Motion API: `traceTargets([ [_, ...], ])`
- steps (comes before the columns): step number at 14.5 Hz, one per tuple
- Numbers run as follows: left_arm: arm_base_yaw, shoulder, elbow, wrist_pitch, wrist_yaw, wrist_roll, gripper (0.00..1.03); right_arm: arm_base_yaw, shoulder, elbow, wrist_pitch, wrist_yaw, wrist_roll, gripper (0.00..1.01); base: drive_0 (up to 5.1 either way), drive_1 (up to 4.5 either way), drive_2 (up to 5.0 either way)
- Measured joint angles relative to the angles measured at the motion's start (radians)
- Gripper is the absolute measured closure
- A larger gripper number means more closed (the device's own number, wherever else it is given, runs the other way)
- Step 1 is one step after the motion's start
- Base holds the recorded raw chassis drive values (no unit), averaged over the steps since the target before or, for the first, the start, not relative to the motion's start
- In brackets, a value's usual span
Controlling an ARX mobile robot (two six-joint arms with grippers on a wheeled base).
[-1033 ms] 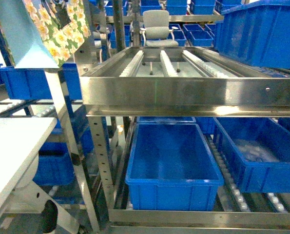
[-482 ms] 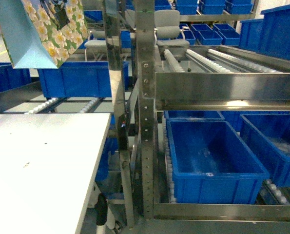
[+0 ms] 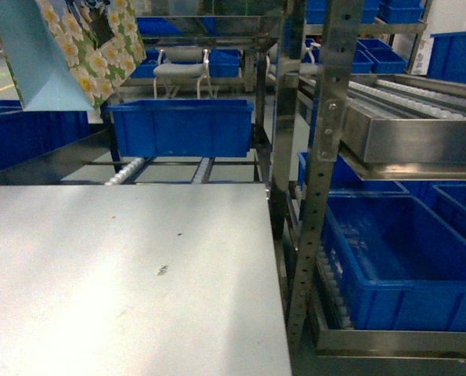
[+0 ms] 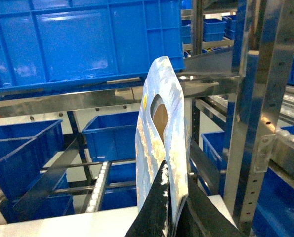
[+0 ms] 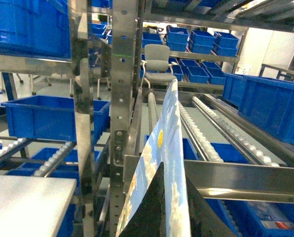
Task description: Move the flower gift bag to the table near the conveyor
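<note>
The flower gift bag (image 3: 84, 55), white and yellow blooms on green with a pale blue side, hangs at the top left of the head view, above the white table (image 3: 123, 274). In the left wrist view my left gripper (image 4: 172, 217) is shut on the bag's (image 4: 161, 133) upper edge, below its handle cut-out. My right gripper (image 5: 179, 212) is shut on a blue printed bag (image 5: 166, 133) seen edge-on. The conveyor (image 3: 405, 117), steel rails with white rollers, stands to the right of the table. Neither gripper shows in the head view.
A perforated steel upright (image 3: 326, 157) stands at the table's right edge. Blue bins (image 3: 405, 266) sit under the conveyor, and another blue bin (image 3: 182, 125) rests on a roller rack behind the table. A grey chair (image 3: 179, 66) stands further back.
The head view has swung left: the conveyor slid from the centre to the right edge and the white table now fills the lower left. The flower gift bag stays at top left.
</note>
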Motion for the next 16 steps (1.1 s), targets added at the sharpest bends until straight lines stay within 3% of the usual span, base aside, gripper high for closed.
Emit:
traceTargets([
  [16, 0.002, 0.000, 0.000, 0.001, -0.002, 0.000, 1.01, 0.000, 0.000, 0.000, 0.002, 0.000, 0.000, 0.99, -5.0, 2.45, 2.4],
])
